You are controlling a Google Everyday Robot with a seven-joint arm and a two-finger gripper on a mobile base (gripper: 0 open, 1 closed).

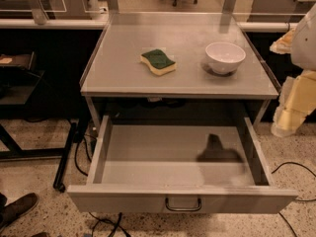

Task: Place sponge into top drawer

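Green sponge (158, 61): lies flat on the table top (123, 78), upper middle of the frame, left of the white bowl (225, 57).
Grey top drawer (138, 199): pulled wide open, low in the frame.
Pale gripper (295, 102): right edge; open.

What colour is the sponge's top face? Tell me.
Dark green, on the sponge, seen in camera view. The gripper sits at right edge.

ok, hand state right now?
Hand: right edge of view, beside the table; open. Not holding the sponge, which lies on the table.
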